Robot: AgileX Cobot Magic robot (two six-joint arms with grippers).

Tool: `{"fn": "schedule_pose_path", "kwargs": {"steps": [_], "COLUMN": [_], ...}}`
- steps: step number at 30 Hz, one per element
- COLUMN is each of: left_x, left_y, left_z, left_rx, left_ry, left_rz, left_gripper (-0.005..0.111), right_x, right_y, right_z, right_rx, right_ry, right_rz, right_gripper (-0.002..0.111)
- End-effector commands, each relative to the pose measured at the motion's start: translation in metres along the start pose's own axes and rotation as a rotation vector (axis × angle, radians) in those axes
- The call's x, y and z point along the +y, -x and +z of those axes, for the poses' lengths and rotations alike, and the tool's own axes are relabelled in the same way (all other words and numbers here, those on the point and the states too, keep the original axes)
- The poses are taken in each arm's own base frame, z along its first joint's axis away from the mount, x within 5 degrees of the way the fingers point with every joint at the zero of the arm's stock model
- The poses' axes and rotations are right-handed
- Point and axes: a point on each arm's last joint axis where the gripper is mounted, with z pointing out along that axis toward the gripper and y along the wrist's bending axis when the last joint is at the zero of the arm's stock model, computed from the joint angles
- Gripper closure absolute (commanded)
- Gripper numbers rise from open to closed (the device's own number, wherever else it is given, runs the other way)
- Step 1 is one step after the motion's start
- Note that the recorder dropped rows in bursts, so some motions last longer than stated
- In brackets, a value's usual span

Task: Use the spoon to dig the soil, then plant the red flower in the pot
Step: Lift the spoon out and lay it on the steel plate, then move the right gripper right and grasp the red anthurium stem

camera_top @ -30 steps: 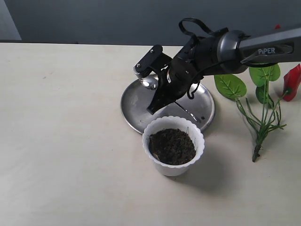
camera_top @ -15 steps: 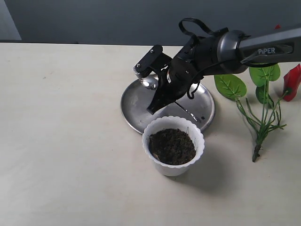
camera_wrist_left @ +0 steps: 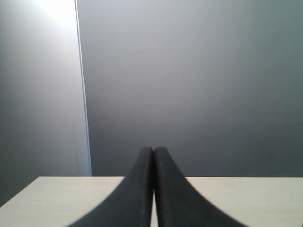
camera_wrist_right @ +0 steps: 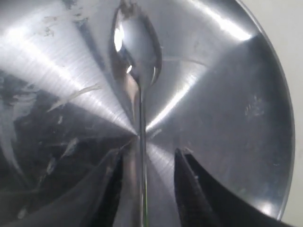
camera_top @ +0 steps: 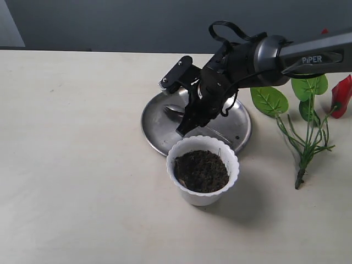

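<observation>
The silver spoon [camera_top: 175, 108] lies on the round steel plate [camera_top: 151, 124]; in the right wrist view its bowl [camera_wrist_right: 137, 42] points away from me. My right gripper [camera_top: 172, 108] hangs low over the plate and is open. The spoon's thin handle [camera_wrist_right: 141, 189] runs between its fingers [camera_wrist_right: 113, 189], nearer one of them, with a gap to the other. The white fluted pot [camera_top: 175, 154] holds dark soil [camera_top: 201, 170] just in front of the plate. The red flower [camera_top: 342, 96] lies at the right edge with its green stems [camera_top: 308, 143]. My left gripper [camera_wrist_left: 153, 153] is shut on nothing.
The plate's rim [camera_wrist_right: 279, 118] ends near bare pale table. The flower's broad green leaf [camera_top: 269, 100] lies just right of the plate, under my right arm. A dark grey wall [camera_wrist_left: 189, 71] stands behind the table.
My right gripper has shifted slightly to the right over the plate. The spoon's bowl now shows lower and flatter on the plate than before.
</observation>
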Motion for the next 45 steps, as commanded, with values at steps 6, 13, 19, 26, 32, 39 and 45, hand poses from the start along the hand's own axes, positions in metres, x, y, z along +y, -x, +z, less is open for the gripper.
{"fn": "schedule_pose_path", "kwargs": {"steps": [6, 13, 19, 26, 32, 39, 45], "left_x": [0.000, 0.000, 0.000, 0.000, 0.000, 0.000, 0.000], "left_y": [-0.001, -0.001, -0.001, -0.001, -0.001, -0.001, -0.001], "left_z": [0.000, 0.000, 0.000, 0.000, 0.000, 0.000, 0.000], "left_rx": [0.003, 0.003, 0.001, 0.001, 0.001, 0.001, 0.001], "left_ry": [-0.004, -0.004, -0.005, -0.005, -0.005, -0.005, -0.005], "left_rz": [-0.004, -0.004, -0.004, -0.004, -0.004, -0.004, -0.004], "left_gripper": [0.106, 0.106, 0.106, 0.106, 0.106, 0.106, 0.106], "right_x": [-0.012, -0.033, -0.045, -0.059, -0.084, -0.097, -0.106], "right_y": [0.004, -0.008, -0.047, -0.107, -0.123, -0.127, -0.124], "right_z": [-0.032, -0.097, -0.145, -0.155, -0.137, -0.103, -0.075], "right_rx": [0.002, 0.099, 0.143, 0.102, 0.059, 0.041, 0.104], "right_ry": [-0.033, -0.158, -0.332, -0.349, -0.325, -0.344, -0.405], "right_rz": [0.104, 0.374, 0.597, 0.845, 1.014, 0.990, 0.965], "right_gripper": [0.063, 0.063, 0.063, 0.063, 0.063, 0.063, 0.060]}}
